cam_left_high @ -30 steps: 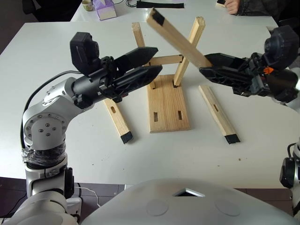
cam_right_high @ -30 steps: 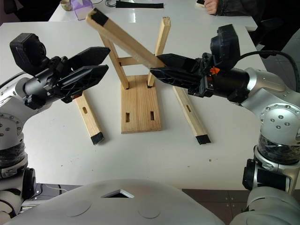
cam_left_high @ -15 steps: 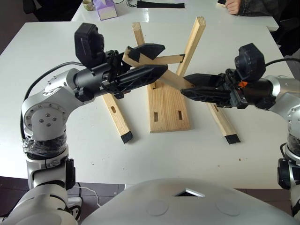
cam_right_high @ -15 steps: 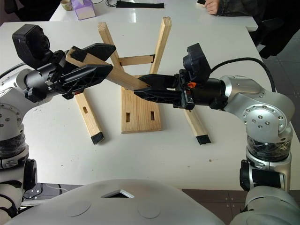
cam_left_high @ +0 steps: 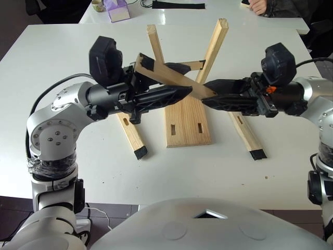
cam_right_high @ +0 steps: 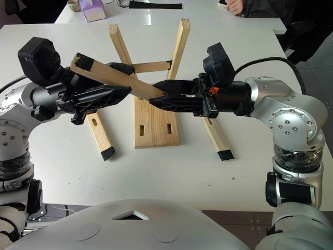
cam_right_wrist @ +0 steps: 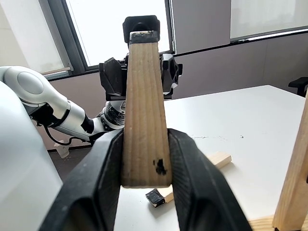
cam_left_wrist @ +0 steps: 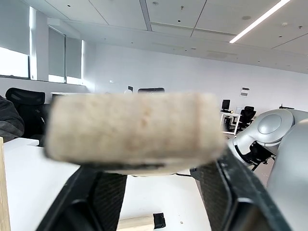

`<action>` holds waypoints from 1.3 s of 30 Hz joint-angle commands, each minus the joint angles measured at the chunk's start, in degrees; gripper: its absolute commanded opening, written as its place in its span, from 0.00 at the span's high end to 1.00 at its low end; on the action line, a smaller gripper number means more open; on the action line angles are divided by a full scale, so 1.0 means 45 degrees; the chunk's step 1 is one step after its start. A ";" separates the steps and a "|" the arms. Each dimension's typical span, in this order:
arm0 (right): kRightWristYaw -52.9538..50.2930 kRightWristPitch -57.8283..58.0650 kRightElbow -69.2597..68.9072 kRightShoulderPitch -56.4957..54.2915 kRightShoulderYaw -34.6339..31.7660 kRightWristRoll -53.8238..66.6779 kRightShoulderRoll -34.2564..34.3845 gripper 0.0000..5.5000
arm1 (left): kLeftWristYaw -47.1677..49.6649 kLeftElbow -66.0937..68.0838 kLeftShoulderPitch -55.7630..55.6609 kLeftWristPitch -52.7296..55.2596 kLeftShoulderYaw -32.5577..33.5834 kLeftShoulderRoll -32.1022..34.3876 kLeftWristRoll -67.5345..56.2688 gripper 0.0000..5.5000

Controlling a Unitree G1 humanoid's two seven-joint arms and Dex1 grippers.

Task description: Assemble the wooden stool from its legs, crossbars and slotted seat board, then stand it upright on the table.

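Wood can slip, so I think the right gripper (cam_left_high: 204, 94) should hold the crossbar (cam_left_high: 171, 83) steady until the left gripper (cam_left_high: 186, 78) has it well. Both arms stretch in from the sides over the board (cam_left_high: 184, 122), the slanted crossbar in the air between them. The right one pinches its low end tight; the left is around its black-capped end, and I cannot tell if it squeezes.

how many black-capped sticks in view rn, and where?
3. The held stick is in the air in the right tool; the left stick lies flat left of the seat board; the right stick flat on its right. The standing sticks' lower ends are hidden.
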 commanded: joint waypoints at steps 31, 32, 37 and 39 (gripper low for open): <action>-0.0374 -0.2419 -0.0805 0.4134 -0.1832 -0.3915 -0.1056 0.60 | -0.3616 0.2497 0.3519 -0.2810 0.2960 0.4716 0.6359 0.76; -0.0720 -0.2567 -0.1140 0.4691 -0.2012 -0.4091 -0.0910 0.60 | -0.3402 0.2632 0.3511 -0.2857 0.2733 0.4931 0.6920 0.76; -0.2057 -0.3347 -0.2109 0.6425 -0.1627 -0.5169 -0.0170 0.60 | -0.3071 0.2602 0.3623 -0.3269 0.1297 0.5299 0.9062 0.76; -0.2355 -0.3621 -0.2289 0.6791 -0.1304 -0.5642 -0.0008 0.60 | -0.3272 0.2847 0.3525 -0.3458 0.0889 0.5369 0.9516 0.76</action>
